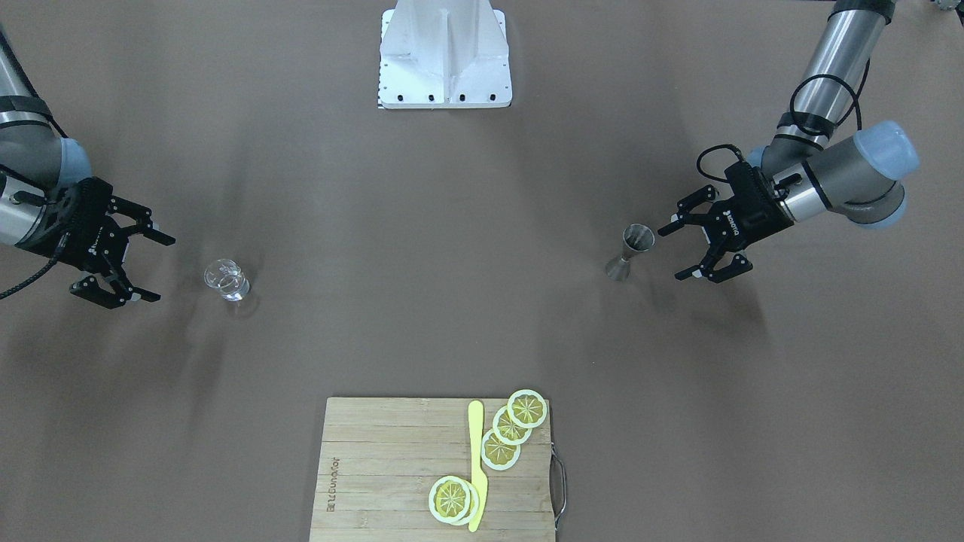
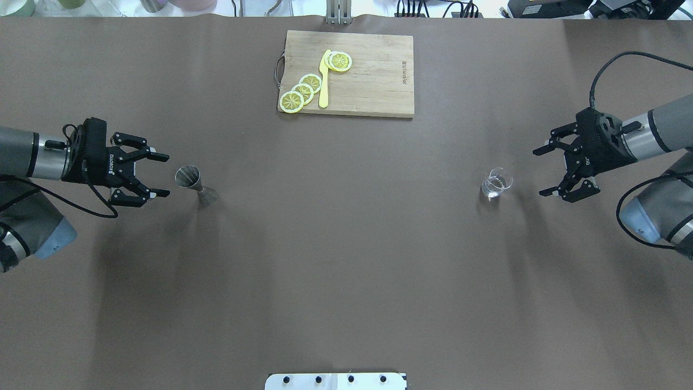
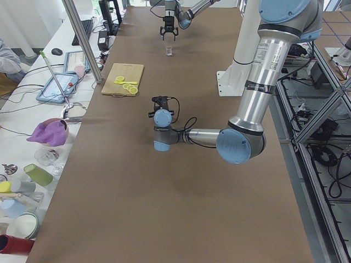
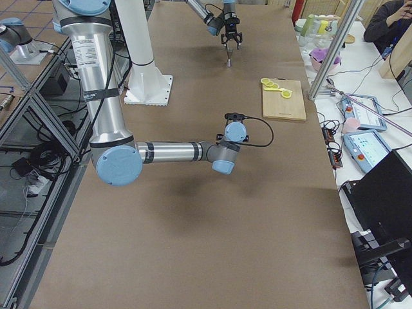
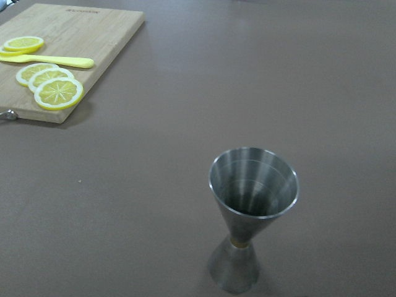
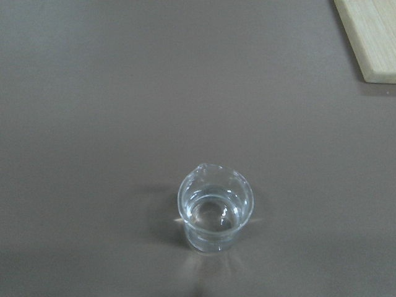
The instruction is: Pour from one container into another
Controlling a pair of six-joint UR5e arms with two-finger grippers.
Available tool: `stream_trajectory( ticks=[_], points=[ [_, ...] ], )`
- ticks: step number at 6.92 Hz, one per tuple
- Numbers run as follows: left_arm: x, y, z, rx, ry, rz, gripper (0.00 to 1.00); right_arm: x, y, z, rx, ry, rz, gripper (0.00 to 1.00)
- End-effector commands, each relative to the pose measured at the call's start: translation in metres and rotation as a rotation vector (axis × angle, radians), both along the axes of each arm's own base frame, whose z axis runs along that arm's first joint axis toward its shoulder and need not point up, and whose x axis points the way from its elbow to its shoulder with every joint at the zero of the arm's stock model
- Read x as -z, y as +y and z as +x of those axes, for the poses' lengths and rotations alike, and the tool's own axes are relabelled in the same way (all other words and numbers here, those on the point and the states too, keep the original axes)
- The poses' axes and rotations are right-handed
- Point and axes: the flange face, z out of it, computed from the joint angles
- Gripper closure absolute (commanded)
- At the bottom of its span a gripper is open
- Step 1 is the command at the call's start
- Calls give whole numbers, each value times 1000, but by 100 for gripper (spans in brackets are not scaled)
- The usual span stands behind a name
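Over at the robot's left end of the brown worktop [image 2: 346, 244], a steel jigger [image 2: 192, 181] stands upright on its small cup, wide mouth up. The left gripper [image 2: 165, 175] hangs tilted just beside it, on the side toward that end, its fingers spread wide and grasping nothing. The tips point at the jigger but stay clear of it. The left wrist view looks down into the jigger's shiny cone, with bare worktop all around it.

Toward the right end, well apart from the jigger, a small clear glass [image 2: 496, 183] with a pouring lip sits upright. It seems to hold a little clear liquid at the bottom, though I cannot be sure. The right gripper [image 2: 540, 172] hovers near it on the outer side, its fingers likewise splayed and holding nothing, not touching the glass.

Against the edge across from the robot, about midway along, lies a wooden cutting board [image 2: 373, 70]. On it are several lemon slices [image 2: 292, 101] and a yellow knife [image 2: 324, 81] lying between them. At the robot's own edge stands the white base [image 1: 444, 56].
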Motion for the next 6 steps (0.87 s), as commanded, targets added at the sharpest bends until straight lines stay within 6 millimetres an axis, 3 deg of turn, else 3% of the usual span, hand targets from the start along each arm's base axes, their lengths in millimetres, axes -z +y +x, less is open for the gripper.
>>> stream_trajectory(
  ticks=[1, 2, 3, 4, 6],
  points=[
    [2, 22, 29, 41, 60, -66, 15, 7, -7, -10, -14, -26, 32, 0],
    [8, 33, 47, 60, 88, -120, 15, 7, -9, -16, -25, -47, 17, 0],
    [2, 48, 49, 55, 112, -144, 15, 2, -6, -25, -42, -80, 34, 0],
    [-9, 60, 37, 50, 123, -141, 15, -5, -2, -31, -49, -103, 27, 0],
    [-9, 57, 35, 104, 131, -147, 16, -5, 9, -47, -48, -136, 0, 0]
  ],
)
